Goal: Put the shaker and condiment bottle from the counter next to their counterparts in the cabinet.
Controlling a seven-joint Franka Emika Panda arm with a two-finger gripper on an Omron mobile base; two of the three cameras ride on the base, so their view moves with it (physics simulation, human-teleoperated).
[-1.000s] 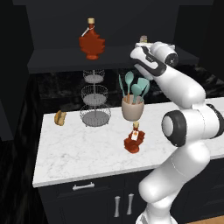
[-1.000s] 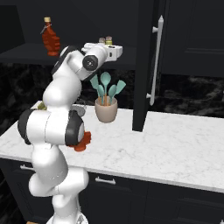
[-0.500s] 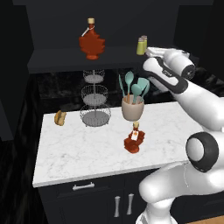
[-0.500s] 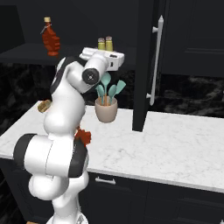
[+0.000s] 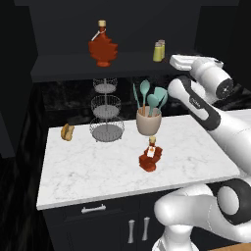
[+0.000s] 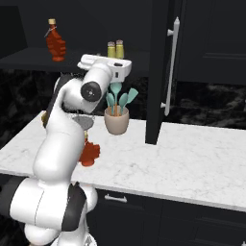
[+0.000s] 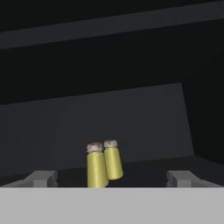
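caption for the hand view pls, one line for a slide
Open gripper facing two olive-yellow shakers standing side by side on the dark cabinet shelf.

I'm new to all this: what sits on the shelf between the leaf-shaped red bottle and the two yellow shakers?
Nothing: in the left base view the dark shelf is bare between the bottle and the shakers.

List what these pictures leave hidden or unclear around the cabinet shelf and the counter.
- Two shakers: hand view cuts off the nearer one's base; whether they touch cannot be told.
- Which shaker was just placed: they look alike in the left base view.
- Condiment bottle: the arm covers its left edge in the right base view.
- Small item at the counter's left end: too small to identify, left base view.
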